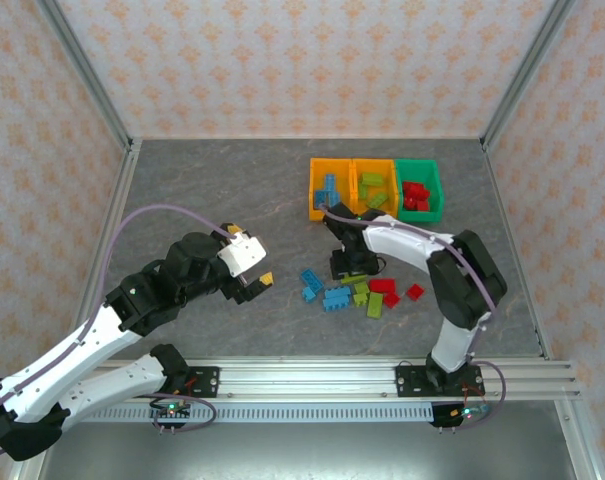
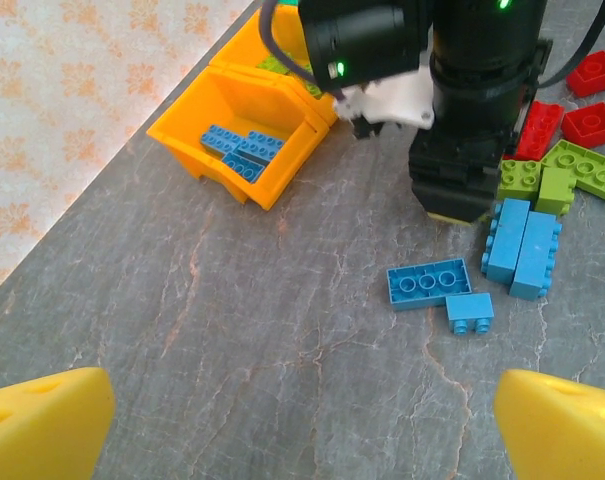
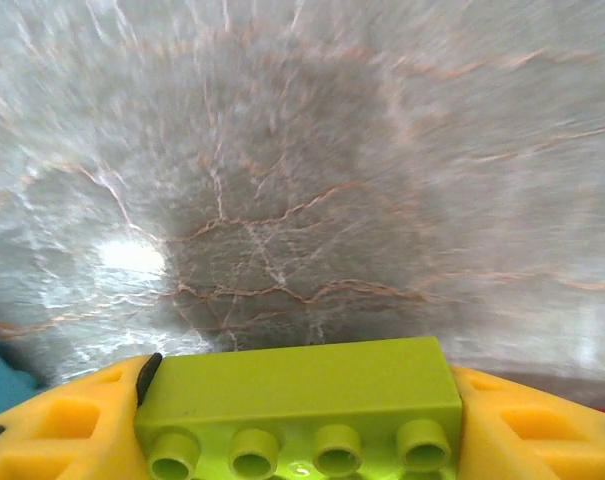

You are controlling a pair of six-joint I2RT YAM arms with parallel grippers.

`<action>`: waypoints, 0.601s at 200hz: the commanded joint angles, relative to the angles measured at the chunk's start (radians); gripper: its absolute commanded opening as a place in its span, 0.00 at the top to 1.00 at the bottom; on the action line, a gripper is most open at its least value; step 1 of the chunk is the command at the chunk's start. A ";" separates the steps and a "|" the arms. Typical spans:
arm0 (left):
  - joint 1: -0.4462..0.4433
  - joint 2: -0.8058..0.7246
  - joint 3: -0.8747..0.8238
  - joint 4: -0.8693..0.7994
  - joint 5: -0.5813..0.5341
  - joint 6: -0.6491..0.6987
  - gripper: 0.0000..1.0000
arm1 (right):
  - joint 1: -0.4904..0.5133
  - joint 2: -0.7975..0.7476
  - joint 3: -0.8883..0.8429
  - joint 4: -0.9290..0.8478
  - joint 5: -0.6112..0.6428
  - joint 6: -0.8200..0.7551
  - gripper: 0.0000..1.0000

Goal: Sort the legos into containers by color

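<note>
Three bins stand in a row at the back. The left orange-yellow bin (image 1: 313, 190) (image 2: 197, 120) holds blue legos, the middle orange-yellow bin (image 1: 374, 163) lime green ones, and the green bin (image 1: 438, 190) red ones. Loose blue legos (image 1: 332, 298) (image 2: 429, 283), lime green legos (image 1: 368, 296) (image 2: 572, 172) and red legos (image 1: 383, 286) (image 2: 592, 122) lie in a pile on the table. My right gripper (image 1: 350, 268) (image 3: 302, 440) points down over that pile, shut on a lime green lego (image 3: 302, 395) just above the table. My left gripper (image 1: 252, 255) (image 2: 302, 430) hovers open and empty left of the pile.
The grey marbled table (image 1: 212, 190) is bordered by metal frame posts and patterned walls. The right arm's forearm (image 1: 412, 245) reaches across in front of the bins. Open tabletop lies to the left of the bins and pile.
</note>
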 commanded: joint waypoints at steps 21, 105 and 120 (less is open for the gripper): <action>0.019 -0.001 -0.028 0.027 0.008 0.025 0.01 | -0.108 -0.192 0.067 0.096 0.247 0.094 0.49; 0.043 0.023 -0.055 0.044 -0.004 0.020 0.01 | -0.360 0.293 0.635 0.121 0.176 0.038 0.48; 0.043 0.019 -0.060 0.048 -0.012 0.020 0.00 | -0.360 0.360 0.736 0.071 0.192 0.040 0.36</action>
